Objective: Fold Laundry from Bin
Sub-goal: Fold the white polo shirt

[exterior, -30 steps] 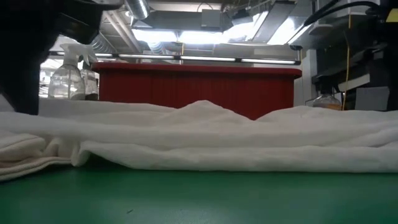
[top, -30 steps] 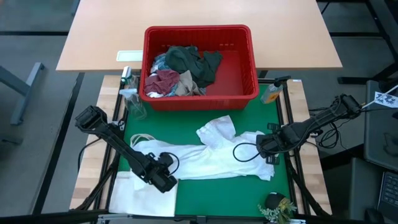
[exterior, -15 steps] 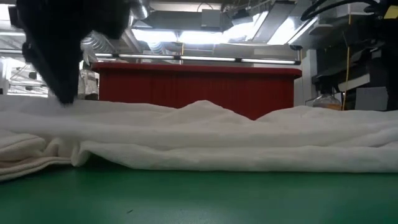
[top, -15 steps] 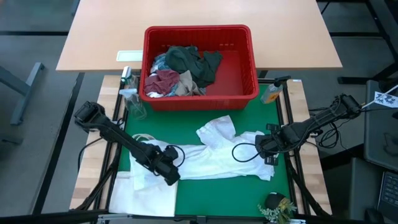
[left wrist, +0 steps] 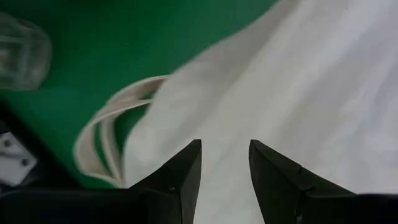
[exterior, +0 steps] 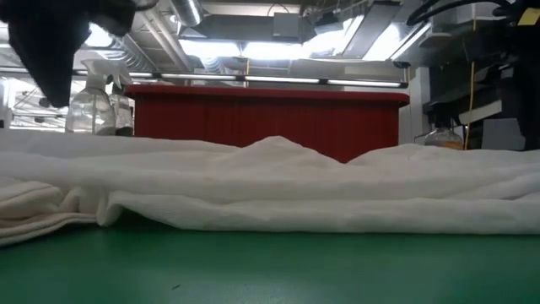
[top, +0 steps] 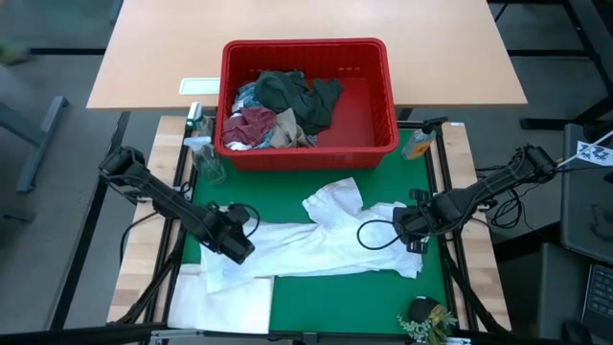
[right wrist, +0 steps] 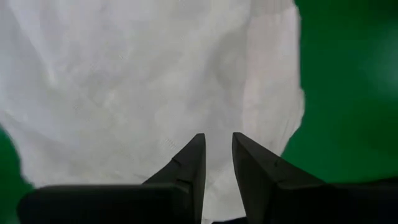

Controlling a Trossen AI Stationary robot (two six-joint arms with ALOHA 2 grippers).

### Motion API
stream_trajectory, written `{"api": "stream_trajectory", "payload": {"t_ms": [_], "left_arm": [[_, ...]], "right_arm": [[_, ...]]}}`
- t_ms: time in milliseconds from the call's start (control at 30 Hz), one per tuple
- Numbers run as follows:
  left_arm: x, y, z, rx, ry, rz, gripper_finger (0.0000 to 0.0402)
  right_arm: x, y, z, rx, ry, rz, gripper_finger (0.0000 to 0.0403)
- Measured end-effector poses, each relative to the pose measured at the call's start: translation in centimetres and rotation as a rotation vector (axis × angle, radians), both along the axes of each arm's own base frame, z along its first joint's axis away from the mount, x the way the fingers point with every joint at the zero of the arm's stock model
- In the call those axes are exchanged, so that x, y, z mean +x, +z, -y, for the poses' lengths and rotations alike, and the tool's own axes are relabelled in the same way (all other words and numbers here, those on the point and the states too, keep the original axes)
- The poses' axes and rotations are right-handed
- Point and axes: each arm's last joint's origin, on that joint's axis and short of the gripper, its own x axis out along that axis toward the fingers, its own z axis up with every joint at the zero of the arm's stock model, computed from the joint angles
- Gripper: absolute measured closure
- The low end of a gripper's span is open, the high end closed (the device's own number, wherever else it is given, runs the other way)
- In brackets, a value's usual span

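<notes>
Taking the red bin (top: 305, 101) as the mark: it stands at the far edge of the green mat (top: 326, 297), against a tan desk (top: 144, 57) that runs on behind it. To the bin's left, a clear spray bottle (top: 198, 144) stands at the mat's corner. Nearer than the bin and left of it, the left pincer (top: 233, 247) hangs over the left end of a white garment (top: 316, 244), its fingers (left wrist: 180, 177) spread with nothing between them. A flat white bag (top: 225, 302) with looped handles lies under that end, farther still from the bin.

Inside the bin, the clothes are heaped toward its left half: a dark green piece (top: 297, 94) on top, a maroon piece (top: 251, 126) and a tan one (top: 287, 129) beside it; the right part of the bin floor is bare red.

The white garment stretches across the mat in front of the bin. At its right end the right pincer (top: 410, 225) hangs above the cloth, fingers (right wrist: 186, 165) narrowly apart, not pinching the fabric. A small bottle (top: 418, 144) stands just right of the bin.

From mat height, ceiling lights and ducts show behind the bin.
</notes>
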Motion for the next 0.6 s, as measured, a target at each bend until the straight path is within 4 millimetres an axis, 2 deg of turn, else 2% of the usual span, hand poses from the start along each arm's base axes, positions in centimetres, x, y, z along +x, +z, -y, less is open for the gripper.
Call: {"api": "stream_trajectory", "payload": {"t_ms": [200, 600], "left_arm": [[0.1, -2.0, 0.1, -0.024, -0.001, 0.040, 0.0273], [-0.6, -5.2, -0.5, -0.029, -0.010, 0.037, 0.0280]], "right_arm": [[-0.2, -1.2, 0.2, -0.044, -0.002, 0.000, 0.0322], [-0.2, -4.6, 0.1, 0.021, -0.001, 0.056, 0.0322]]}}
